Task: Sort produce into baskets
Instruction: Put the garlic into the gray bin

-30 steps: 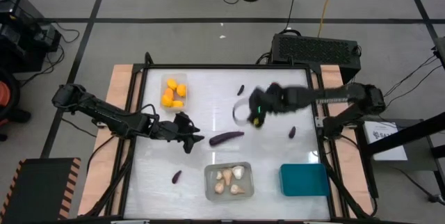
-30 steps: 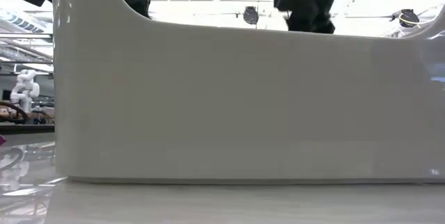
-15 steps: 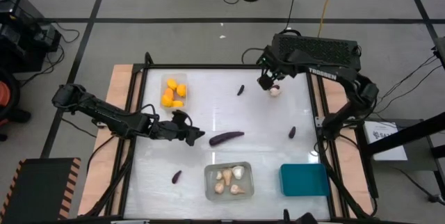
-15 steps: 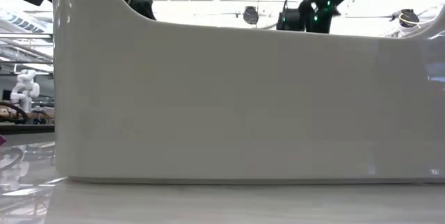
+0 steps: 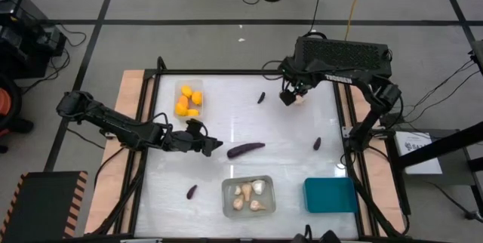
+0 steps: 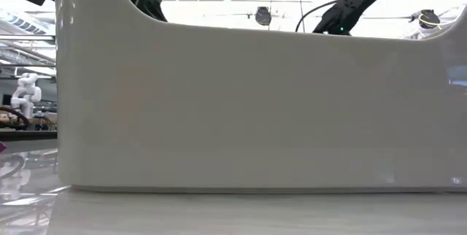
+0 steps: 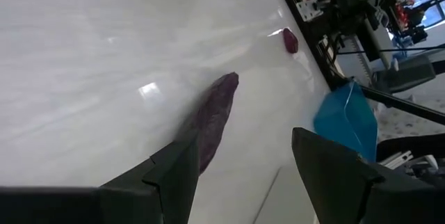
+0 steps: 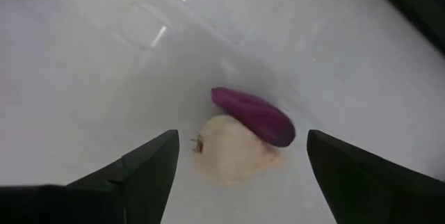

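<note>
Purple eggplant [image 8: 254, 115] touching a garlic bulb [image 8: 233, 156], your right gripper [image 8: 240, 161] spread above them (left gripper [image 7: 240, 161] spread too).

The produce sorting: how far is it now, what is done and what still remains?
Done: orange pieces sit in the clear bin and garlic bulbs in the grey bin. In hand: nothing is held; the open right gripper hovers over a loose garlic bulb touching a small eggplant, and the open left gripper faces the long eggplant. Left: all the eggplants; none shows in the teal bin.
</note>
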Available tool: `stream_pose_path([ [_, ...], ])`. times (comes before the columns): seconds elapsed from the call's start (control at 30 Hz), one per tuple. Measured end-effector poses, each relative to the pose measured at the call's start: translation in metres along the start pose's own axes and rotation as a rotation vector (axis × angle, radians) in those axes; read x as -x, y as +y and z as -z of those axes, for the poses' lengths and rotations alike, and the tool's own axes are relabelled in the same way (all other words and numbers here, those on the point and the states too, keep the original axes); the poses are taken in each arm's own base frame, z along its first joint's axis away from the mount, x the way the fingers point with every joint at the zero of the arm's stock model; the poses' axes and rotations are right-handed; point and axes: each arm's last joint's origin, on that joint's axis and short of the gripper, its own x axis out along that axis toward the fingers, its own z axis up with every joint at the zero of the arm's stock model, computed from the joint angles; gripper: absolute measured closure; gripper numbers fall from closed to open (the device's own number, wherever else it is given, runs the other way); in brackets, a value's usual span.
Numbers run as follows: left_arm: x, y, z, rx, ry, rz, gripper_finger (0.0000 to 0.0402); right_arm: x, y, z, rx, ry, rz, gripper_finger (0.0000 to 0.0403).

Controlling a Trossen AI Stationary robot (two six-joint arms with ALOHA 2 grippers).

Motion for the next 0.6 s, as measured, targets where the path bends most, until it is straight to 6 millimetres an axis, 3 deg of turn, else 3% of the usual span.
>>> stream_pose_path([
  [0.47,0.000,0.003,0.001,-0.049,0.005,-0.035,0.0169,-0.028,0.004,0.024,-0.034,0.043,-0.030,0.0094],
  [0.6,0.000,0.003,0.001,-0.051,0.004,-0.034,0.0169,-0.033,0.005,0.028,-0.032,0.043,-0.031,0.0110],
])
